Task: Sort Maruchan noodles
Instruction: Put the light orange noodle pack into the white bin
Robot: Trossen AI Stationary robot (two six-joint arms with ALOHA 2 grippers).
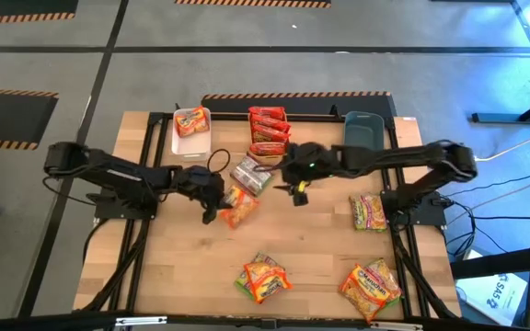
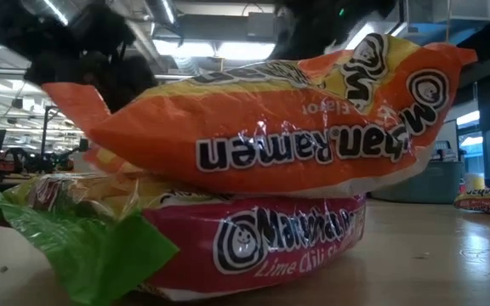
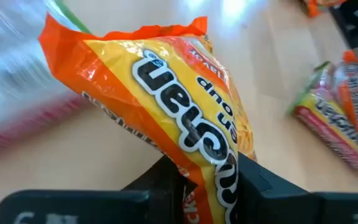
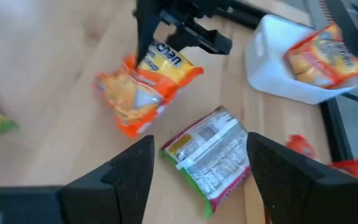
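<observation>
My left gripper point(image 1: 215, 199) is shut on an orange-yellow noodle packet point(image 1: 238, 210) left of the table's middle; it also shows in the left wrist view point(image 3: 166, 93) and the right wrist view point(image 4: 143, 92). My right gripper point(image 1: 292, 180) is open above a packet lying silvery back up point(image 1: 251, 175). In the right wrist view its fingers point(image 4: 129, 171) stand to either side of this packet point(image 4: 213, 152), apart from it. More packets lie at the right point(image 1: 368, 211) and along the near edge point(image 1: 263, 279) point(image 1: 372, 285). My left gripper pinches one short end of the orange-yellow packet point(image 3: 213, 177) between its two fingers. The fingers come from the table's left, slanting down. The rest of the packet reaches out past the fingertips toward the table's right; whether it is clear of the table I cannot tell.
At the far edge stand a white bin point(image 1: 175, 138) with one orange packet, an orange bin point(image 1: 250, 129) with red packets, and a grey-blue bin point(image 1: 363, 129). In the low view an orange packet point(image 2: 296, 127) lies on a red one point(image 2: 270, 238) with a green end.
</observation>
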